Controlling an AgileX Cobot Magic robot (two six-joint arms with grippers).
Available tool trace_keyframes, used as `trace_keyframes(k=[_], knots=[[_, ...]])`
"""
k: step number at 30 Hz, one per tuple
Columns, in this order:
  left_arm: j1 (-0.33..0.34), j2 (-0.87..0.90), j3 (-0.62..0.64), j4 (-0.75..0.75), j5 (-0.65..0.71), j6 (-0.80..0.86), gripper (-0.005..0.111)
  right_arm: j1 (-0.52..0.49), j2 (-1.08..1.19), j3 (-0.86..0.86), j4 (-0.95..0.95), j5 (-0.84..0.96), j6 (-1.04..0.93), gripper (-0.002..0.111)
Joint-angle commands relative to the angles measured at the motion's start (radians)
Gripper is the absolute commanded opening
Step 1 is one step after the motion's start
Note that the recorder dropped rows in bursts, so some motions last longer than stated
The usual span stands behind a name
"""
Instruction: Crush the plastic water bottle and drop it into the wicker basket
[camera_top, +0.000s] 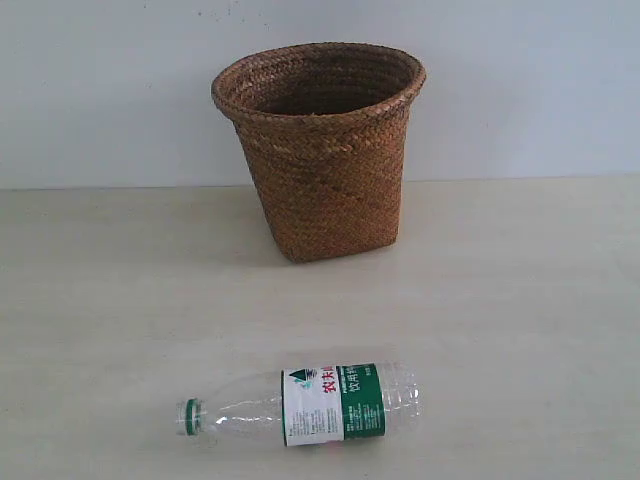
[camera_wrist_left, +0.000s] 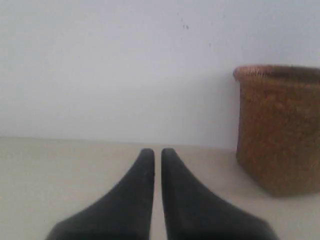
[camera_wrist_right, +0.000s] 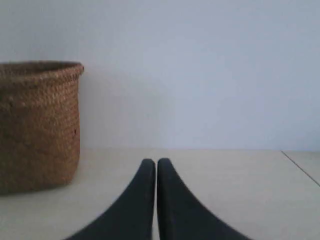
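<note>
Exterior view. Your bottle (camera_top: 320, 405) lies on its side on the pale table (camera_top: 520, 300), at the near edge of the scene. Its green neck ring (camera_top: 191, 416) points to the left of the view and its ribbed base to the right. The green-and-white label (camera_top: 333, 404) with red characters wraps the middle. The body looks round and undented. The basket (camera_top: 322, 160) stands upright farther back, close to the plain wall (camera_top: 100, 90), with its open mouth facing up. Bottle and basket are well apart, with bare table between them; the bottle sits roughly in line with the basket, its neck reaching a little to the left.

Left wrist view. Your left gripper (camera_wrist_left: 157, 155) is held well above the table. Its two dark fingers (camera_wrist_left: 130, 205) are drawn almost together, with only a thin slit between the tips and nothing held. Part of the basket shows to one side, resting on the table, clear of the fingertips.

Right wrist view. Your right gripper (camera_wrist_right: 156, 164) is in the same posture: dark fingers (camera_wrist_right: 135, 210) nearly pressed together, a hairline gap at the tips, nothing gripped. The basket stands to the side here too, apart from the fingers. The bottle appears in neither wrist view.
</note>
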Motion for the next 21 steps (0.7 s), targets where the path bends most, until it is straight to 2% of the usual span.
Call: trace_keyframes(k=[1,4,5,9,12,16,21], knots=[[0.003,-0.003,0.004,-0.014,-0.170,-0.185,0.004,-0.003,-0.005,-0.001,0.027,-0.127,0.115,0.000],[0.003,-0.003,0.004,-0.014,-0.325,-0.250,0.004,-0.003,-0.005,-0.026,0.027,-0.191,0.129,0.000],[0.003,0.013,-0.003,-0.010,-0.329,-0.253,0.004,-0.003,0.005,-0.045,0.027,-0.190,0.130,0.000],[0.003,0.155,-0.126,0.005,-0.326,-0.253,0.004,-0.003,0.135,-0.152,0.027,-0.189,0.132,0.000],[0.003,0.378,-0.277,0.055,-0.321,-0.253,0.004,-0.003,0.290,-0.294,0.020,-0.176,0.128,0.000],[0.003,0.560,-0.404,0.097,-0.314,-0.253,0.004,-0.003,0.420,-0.412,0.020,-0.111,0.102,0.000],[0.003,0.779,-0.555,0.125,-0.227,-0.253,0.004,-0.003,0.574,-0.568,0.020,-0.027,0.053,0.000]])
